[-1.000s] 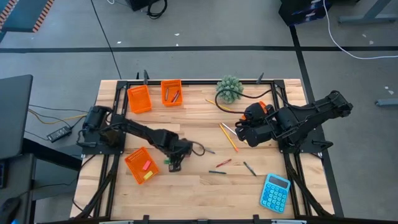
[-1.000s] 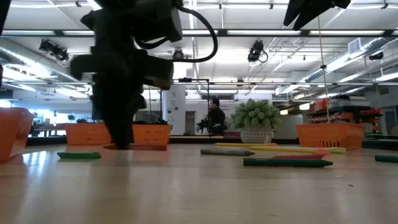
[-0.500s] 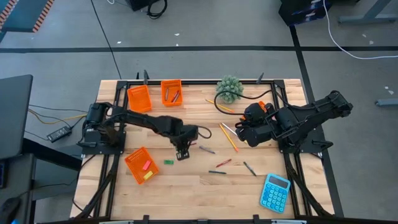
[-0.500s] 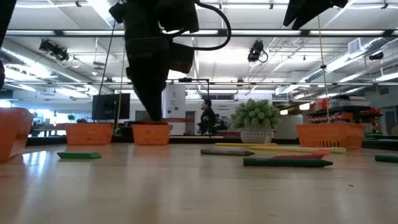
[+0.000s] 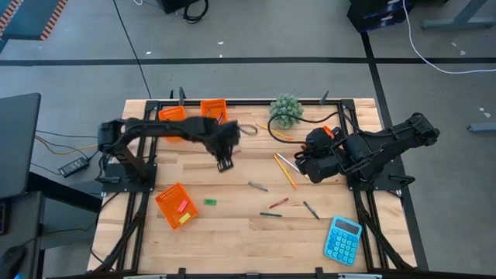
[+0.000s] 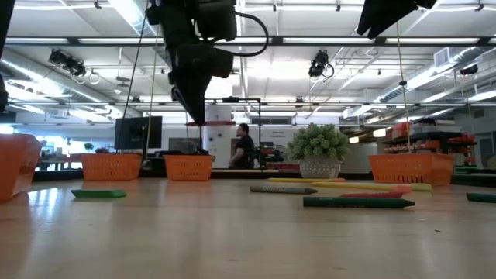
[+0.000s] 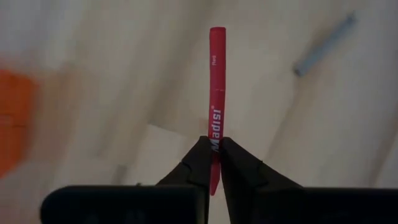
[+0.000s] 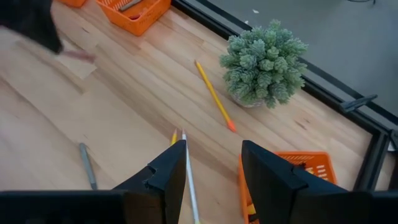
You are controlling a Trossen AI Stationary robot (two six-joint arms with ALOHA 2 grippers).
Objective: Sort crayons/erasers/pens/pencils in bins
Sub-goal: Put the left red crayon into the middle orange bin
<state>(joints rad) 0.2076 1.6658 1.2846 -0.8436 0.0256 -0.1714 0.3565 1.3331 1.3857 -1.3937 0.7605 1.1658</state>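
My left gripper (image 5: 223, 161) hangs above the table just short of the two far orange bins (image 5: 213, 113) and is shut on a red crayon (image 7: 216, 81). In the low view it (image 6: 194, 115) is well clear of the tabletop. My right gripper (image 8: 211, 169) hovers open above the yellow pencils (image 5: 285, 170) at the right, holding nothing. A green crayon (image 5: 210, 201), a grey crayon (image 5: 258, 186) and several more sticks (image 5: 277, 203) lie flat on the wood. A third bin (image 5: 175, 205) stands near left with erasers in it. My left gripper pinches the red crayon near one end (image 7: 214, 132) between its two fingertips. The fingers point steeply down and the crayon lies crosswise between their tips, about level. The crayon is lifted clear of the table.
A small potted plant (image 5: 287, 111) stands at the far edge. A blue calculator (image 5: 342, 239) lies at the near right. A fourth orange bin (image 8: 292, 163) sits under my right arm. A person walks in the room behind the table (image 6: 242, 147).
My left gripper, staying shut, has risen from the table beside the green eraser and swung toward the far edge and the far bins. The green eraser has stayed where it lay.
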